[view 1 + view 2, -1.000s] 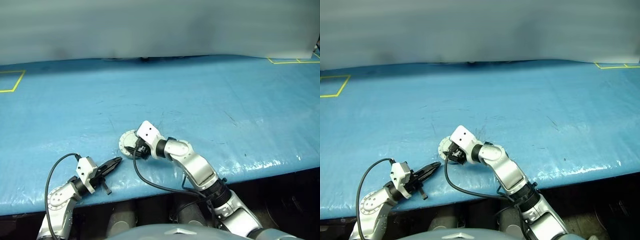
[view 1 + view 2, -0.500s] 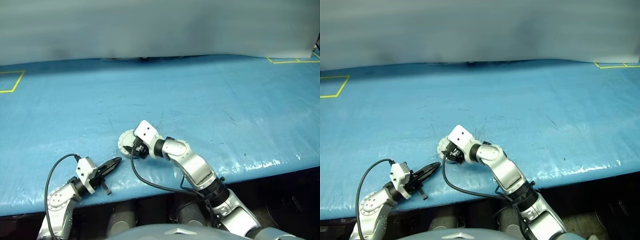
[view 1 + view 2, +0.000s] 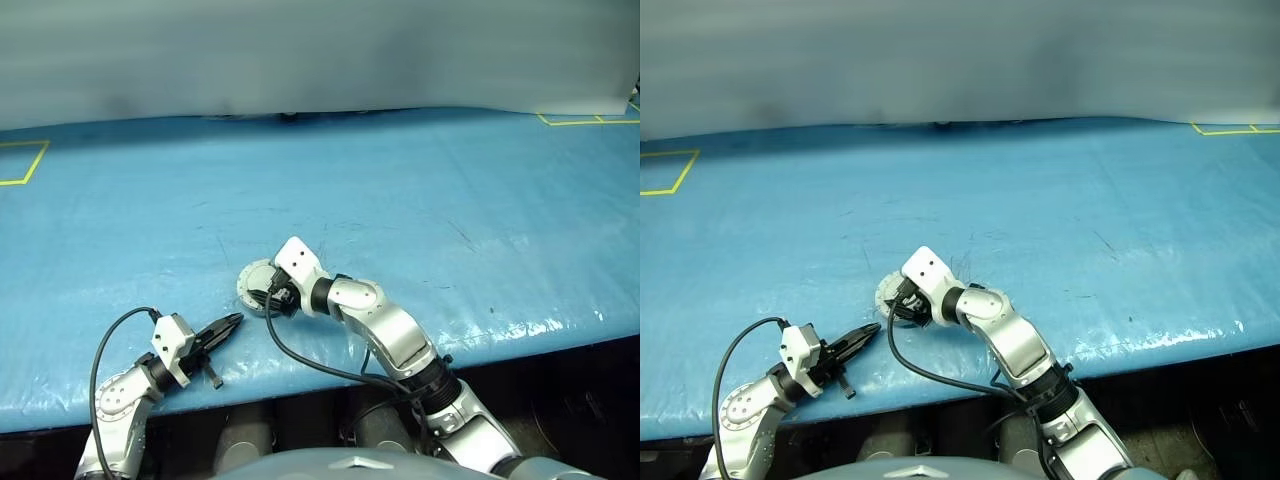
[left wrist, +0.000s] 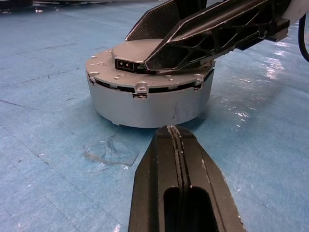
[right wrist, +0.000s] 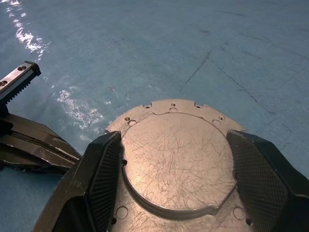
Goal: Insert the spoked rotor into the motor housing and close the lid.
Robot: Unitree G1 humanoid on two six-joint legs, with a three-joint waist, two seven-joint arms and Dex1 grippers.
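The motor housing (image 4: 145, 104) is a round silver body standing on the blue table near its front edge (image 3: 252, 290). The silver lid (image 5: 176, 159) lies flat on top of it, scratched face up. My right gripper (image 5: 176, 137) reaches over it from the right, its two black fingers (image 5: 104, 164) set against opposite sides of the lid's raised round centre. My left gripper (image 3: 232, 322) is shut and empty, lying low on the table. Its tip (image 4: 170, 128) points at the housing's side from a short gap away. The spoked rotor is hidden.
The blue table cover (image 3: 400, 200) stretches wide behind and to both sides. Yellow tape marks sit at the far left (image 3: 25, 160) and far right (image 3: 585, 121). The table's front edge (image 3: 520, 335) runs just below both arms. A grey wall stands behind.
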